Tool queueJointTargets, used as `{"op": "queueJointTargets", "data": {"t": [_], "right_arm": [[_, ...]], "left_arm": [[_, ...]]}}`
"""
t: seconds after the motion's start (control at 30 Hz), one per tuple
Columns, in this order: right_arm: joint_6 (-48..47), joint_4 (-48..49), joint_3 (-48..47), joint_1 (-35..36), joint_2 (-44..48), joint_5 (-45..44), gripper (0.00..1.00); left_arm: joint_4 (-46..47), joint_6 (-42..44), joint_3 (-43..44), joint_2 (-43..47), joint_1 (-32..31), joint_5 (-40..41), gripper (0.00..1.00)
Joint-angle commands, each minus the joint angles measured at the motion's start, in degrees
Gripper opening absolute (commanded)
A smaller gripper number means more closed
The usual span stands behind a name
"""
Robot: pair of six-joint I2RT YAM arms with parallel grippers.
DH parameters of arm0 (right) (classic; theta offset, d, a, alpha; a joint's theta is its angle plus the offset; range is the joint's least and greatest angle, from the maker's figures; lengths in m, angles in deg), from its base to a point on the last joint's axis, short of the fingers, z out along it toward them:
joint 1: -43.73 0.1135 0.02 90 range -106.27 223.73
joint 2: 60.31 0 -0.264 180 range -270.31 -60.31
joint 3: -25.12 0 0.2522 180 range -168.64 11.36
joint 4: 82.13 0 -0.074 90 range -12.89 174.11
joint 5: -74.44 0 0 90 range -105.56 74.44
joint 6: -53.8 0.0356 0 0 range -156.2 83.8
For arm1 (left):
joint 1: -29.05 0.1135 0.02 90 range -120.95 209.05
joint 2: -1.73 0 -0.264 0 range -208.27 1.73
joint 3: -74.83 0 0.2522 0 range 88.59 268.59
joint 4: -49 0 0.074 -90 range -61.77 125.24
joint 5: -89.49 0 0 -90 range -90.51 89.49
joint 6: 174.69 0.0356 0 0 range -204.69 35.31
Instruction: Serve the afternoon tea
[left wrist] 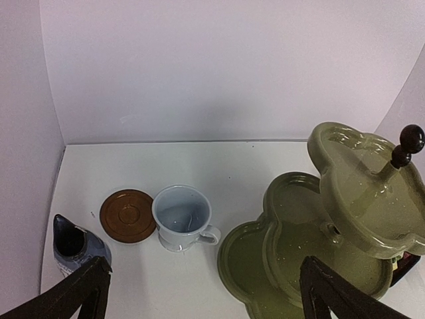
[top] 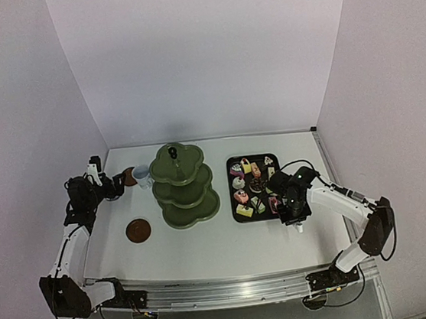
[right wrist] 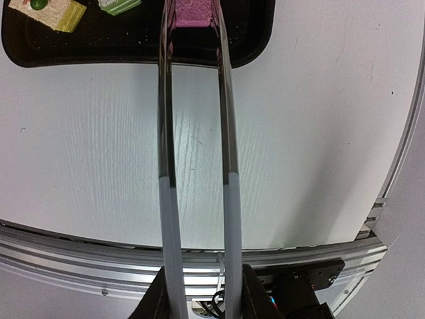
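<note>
The olive-green three-tier stand (top: pixel 184 186) is mid-table with all tiers bare (left wrist: pixel 319 226). Several small cakes (top: pixel 242 196) lie on the black tray (top: pixel 273 156). My right gripper (top: pixel 293 213) is shut on the thin metal tongs (right wrist: pixel 169 199). The tong arms reach to the tray's near right corner, one on each side of a pink cake (right wrist: pixel 192 12). A yellow cake (right wrist: pixel 56 12) and a green cake (right wrist: pixel 119 5) lie to its left. My left gripper (left wrist: pixel 202 279) is open and empty, just short of the white mug (left wrist: pixel 182 216), a brown coaster (left wrist: pixel 127 215) and the blue-grey pot (left wrist: pixel 73 246).
A second brown coaster (top: pixel 138 230) lies near the front left of the stand. The table's metal front rail (right wrist: pixel 99 266) runs just below the right gripper (right wrist: pixel 199 292). White walls close in the back and both sides.
</note>
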Motion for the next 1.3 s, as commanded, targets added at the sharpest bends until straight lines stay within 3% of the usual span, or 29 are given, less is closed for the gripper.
{"op": "queueJointTargets", "data": {"t": [0.0, 0.03, 0.1, 0.17, 1.07, 1.27], "right_arm": [[-0.9, 1.3, 0.9, 0.1, -0.3, 1.3, 0.23], [-0.8, 1.3, 0.8, 0.1, -0.5, 1.3, 0.19], [-0.5, 1.3, 0.2, 0.1, -0.7, 1.4, 0.03], [-0.4, 1.2, -0.6, 0.1, -0.5, 1.5, 0.0], [-3.7, -7.4, -13.1, 0.1, 2.6, -3.9, 0.0], [-11.2, 0.7, -20.7, 0.1, -0.7, -4.6, 0.0]], "left_arm": [[0.8, 0.3, -0.3, 1.6, -0.2, 0.6, 1.0], [0.9, 0.3, -0.2, 1.7, -0.2, 0.6, 1.0], [0.8, 0.3, -0.2, 1.7, -0.2, 0.7, 1.0], [0.6, 0.6, -0.2, 1.8, -0.2, 0.8, 1.0], [1.2, 2.3, -3.0, 3.3, -0.2, 1.4, 1.0], [-3.1, 12.8, -4.3, 3.6, -0.3, -10.6, 1.0]]}}
